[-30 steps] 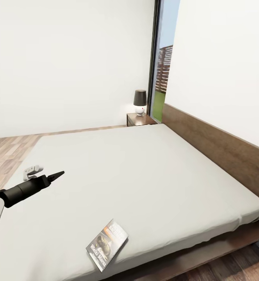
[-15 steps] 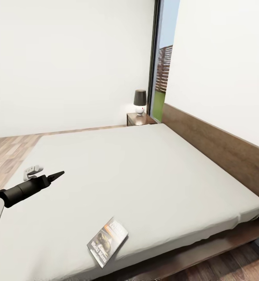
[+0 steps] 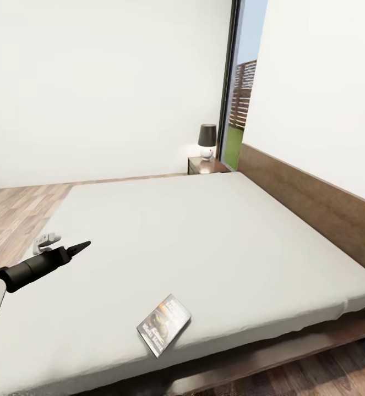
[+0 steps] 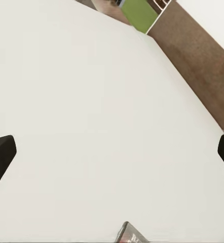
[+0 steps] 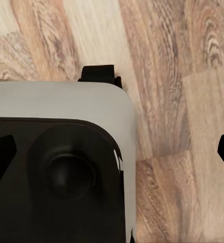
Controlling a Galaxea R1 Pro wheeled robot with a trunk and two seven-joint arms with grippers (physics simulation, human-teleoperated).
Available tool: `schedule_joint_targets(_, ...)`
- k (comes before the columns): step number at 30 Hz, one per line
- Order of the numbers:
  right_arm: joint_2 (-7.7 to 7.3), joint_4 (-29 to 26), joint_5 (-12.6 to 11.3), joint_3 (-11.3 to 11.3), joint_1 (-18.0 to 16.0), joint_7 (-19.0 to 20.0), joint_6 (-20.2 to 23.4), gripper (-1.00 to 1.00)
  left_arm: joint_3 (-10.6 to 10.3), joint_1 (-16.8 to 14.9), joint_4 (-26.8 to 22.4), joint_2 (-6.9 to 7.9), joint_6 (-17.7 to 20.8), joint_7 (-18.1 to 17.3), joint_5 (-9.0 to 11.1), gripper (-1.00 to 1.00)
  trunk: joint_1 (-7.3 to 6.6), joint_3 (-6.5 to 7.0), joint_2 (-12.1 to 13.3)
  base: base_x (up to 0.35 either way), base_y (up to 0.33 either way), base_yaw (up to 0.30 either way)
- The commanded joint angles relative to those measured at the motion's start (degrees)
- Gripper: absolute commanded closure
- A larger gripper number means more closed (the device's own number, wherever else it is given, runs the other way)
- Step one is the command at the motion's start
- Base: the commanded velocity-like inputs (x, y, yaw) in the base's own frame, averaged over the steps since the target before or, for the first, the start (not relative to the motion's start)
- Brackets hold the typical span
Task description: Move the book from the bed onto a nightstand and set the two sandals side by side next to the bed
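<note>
The book [image 3: 164, 324], a thin dark paperback with an orange band, lies flat on the light-grey mattress of the bed [image 3: 204, 236] near its front edge. One corner of the book [image 4: 130, 236] also shows in the left wrist view. My left gripper [image 3: 83, 245] hovers over the mattress to the left of the book and well apart from it. Its fingertips [image 4: 0, 157] are spread wide and open, with nothing between them. My right gripper [image 5: 112, 157] is open and points down at my own base and the wood floor. A nightstand [image 3: 207, 164] stands beside the far corner of the bed. The sandals are out of view.
A small dark-shaded lamp [image 3: 207, 140] sits on the nightstand. The tall brown headboard [image 3: 309, 203] runs along the right. A dark-framed window [image 3: 241, 99] is behind the nightstand. Wood floor [image 3: 17, 209] lies left of the bed and in front of it.
The whole picture has shifted right and up a little, so the camera has moved. The book lies as before on the mattress. My left arm holds the same pose.
</note>
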Motion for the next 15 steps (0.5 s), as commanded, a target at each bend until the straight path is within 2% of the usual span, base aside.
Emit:
schedule_joint_targets(1,-0.02,0.1,0.5,-0.5,0.0,0.2,-0.3,-1.0,0.1,-0.1,0.0,-0.02,0.4,-0.2,0.0,-1.0,-0.02,-0.11,0.0,-0.157,0.017,0.147)
schedule_joint_targets(8,-0.01,0.1,0.5,-0.5,0.0,0.2,-0.3,-1.0,0.1,0.0,0.0,-0.02,0.3,-0.2,0.0,-1.0,-0.02,-0.35,0.0,-0.195,0.009,0.092)
schedule_joint_targets(15,0.0,0.1,0.5,-0.5,0.0,0.2,-0.3,-1.0,0.0,0.0,0.0,-0.02,0.2,-0.1,0.0,-1.0,-0.02,-0.42,0.0,-0.092,0.004,0.027)
